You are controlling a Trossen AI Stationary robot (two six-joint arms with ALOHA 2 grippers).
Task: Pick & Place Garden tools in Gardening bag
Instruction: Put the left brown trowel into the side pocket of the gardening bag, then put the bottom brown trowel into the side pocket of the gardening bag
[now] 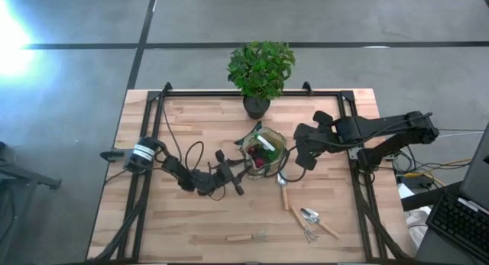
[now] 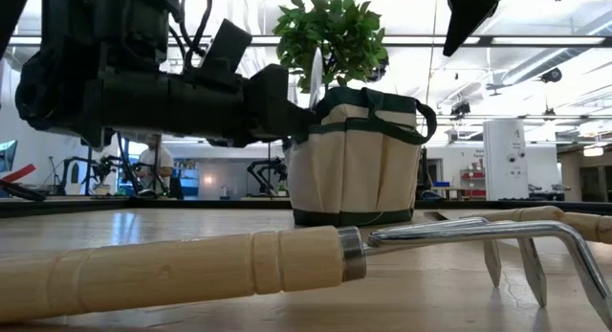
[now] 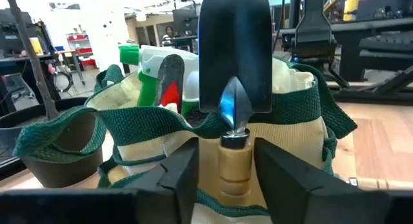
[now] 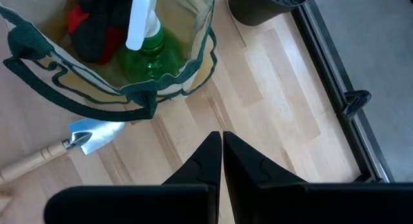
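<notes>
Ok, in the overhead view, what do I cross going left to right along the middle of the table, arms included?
Left gripper, at the bag's side pocket with a trowel's handle between its fingers → gardening bag → right gripper, shut beside the bag → right arm.

Overhead looks straight down, low looks level across the table; all views share the gardening bag [image 1: 263,152].

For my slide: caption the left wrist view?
Left gripper slots a trowel into the gardening bag pocket.
</notes>
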